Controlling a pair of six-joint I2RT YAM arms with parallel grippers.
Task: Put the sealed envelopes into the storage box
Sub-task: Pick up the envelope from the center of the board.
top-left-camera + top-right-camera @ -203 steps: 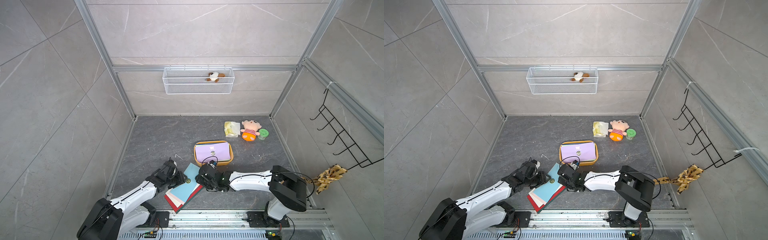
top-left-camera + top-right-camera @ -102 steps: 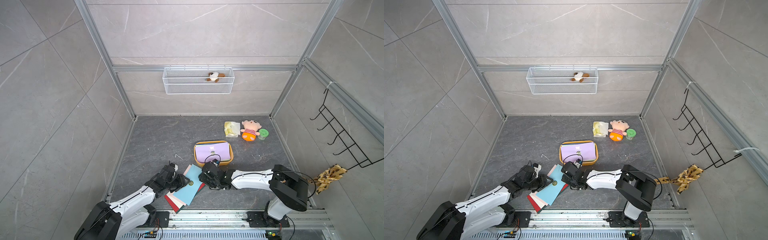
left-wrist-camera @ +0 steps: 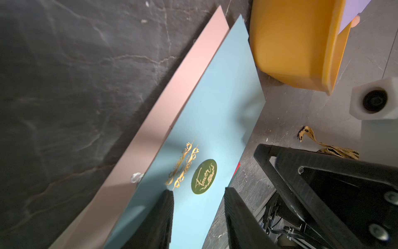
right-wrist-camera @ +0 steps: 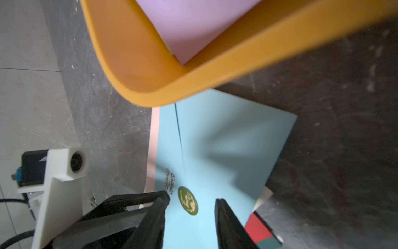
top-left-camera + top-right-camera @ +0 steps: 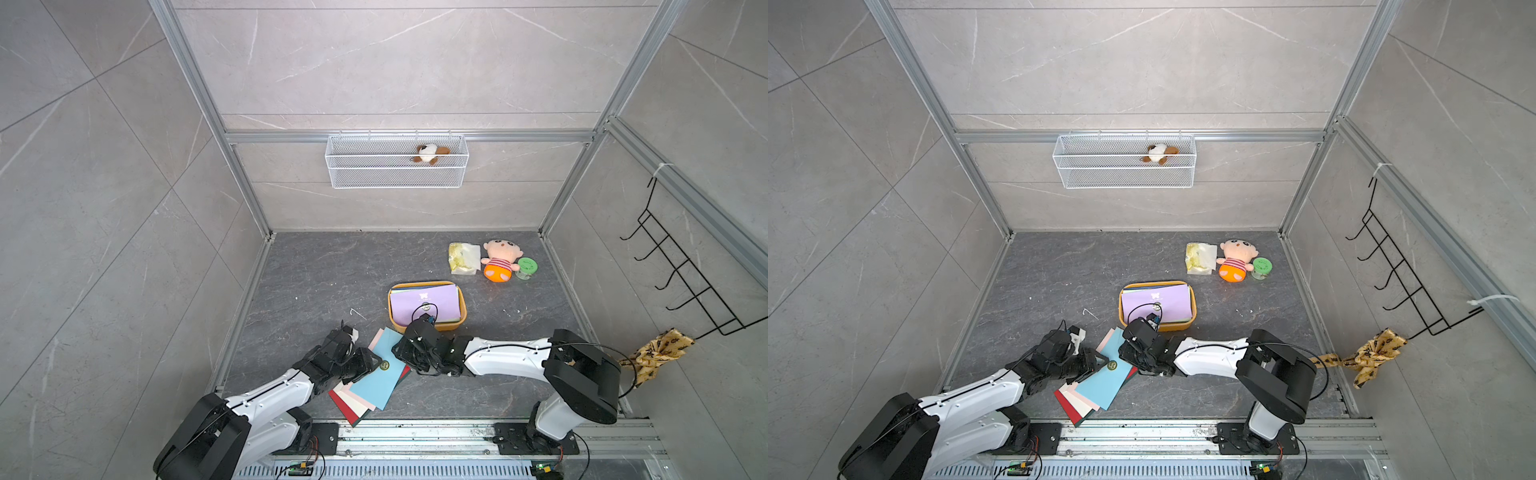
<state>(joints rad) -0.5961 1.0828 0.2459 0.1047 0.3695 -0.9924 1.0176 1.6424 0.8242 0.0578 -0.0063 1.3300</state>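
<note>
Since a second back the left gripper (image 3: 198, 192) has barely moved. Right gripper (image 4: 191, 198) sits about where it was. Top envelope has shifted a little to the right.

Nearest the rail: loose fan of flat paper envelopes on the dark grey stone-look floor (image 5: 316, 282). Top sheet is a light blue rectangular envelope (image 5: 380, 386) with a round dark green seal in gold script (image 3: 204, 176). Under it only slivers show: pink envelope (image 3: 172, 103) along one long edge, cream envelope (image 5: 356, 403), red envelope (image 4: 257, 228), dark green envelope (image 4: 269, 243) lowest. Whether more lie beneath, cannot tell.

Both grippers come over the blue envelope from opposite sides, the seal between each pair of black fingers. Left jaws partly apart, nothing clamped; right the same. Whether the tips touch the paper, cannot tell. In both top views the right fingers hide under the wrist housing.

Just beyond: shallow yellow-orange plastic storage box (image 5: 463, 309), oblong with rounded corners, the blue envelope's far corner just beside its near wall. Right wrist and a cable loop cover its near-left corner. Inside, a lilac envelope (image 5: 428, 301) lies flat on top; thin edges of others show beneath, colours unclear.

Far right floor, in a row: crinkly yellowish plastic packet (image 5: 463, 257), plush doll in striped top (image 5: 498, 259), small green-lidded jar (image 5: 527, 268).

Back wall: white wire mesh basket (image 5: 395, 183), a small brown-and-white plush toy (image 5: 430, 153) inside.
</note>
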